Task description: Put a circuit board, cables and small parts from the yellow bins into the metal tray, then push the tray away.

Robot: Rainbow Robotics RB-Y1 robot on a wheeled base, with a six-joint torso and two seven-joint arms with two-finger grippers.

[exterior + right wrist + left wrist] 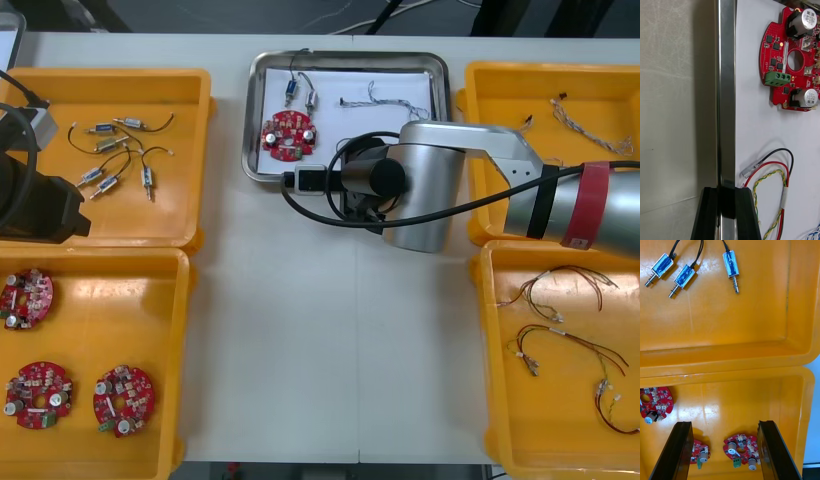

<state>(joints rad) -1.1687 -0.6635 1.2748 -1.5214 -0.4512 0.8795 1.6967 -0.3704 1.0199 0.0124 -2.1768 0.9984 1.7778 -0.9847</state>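
Right pincer (726, 195) clenched on metal tray (725, 93) rim | left pincer (724, 424) released | cable (769, 180) cropped

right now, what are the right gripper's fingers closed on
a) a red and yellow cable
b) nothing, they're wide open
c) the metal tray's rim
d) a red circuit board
c: in the right wrist view the right gripper has its black fingers either side of the shiny rim of the metal tray, while the circuit board and the red and yellow cable lie loose inside it. The left gripper hangs open over a yellow bin.
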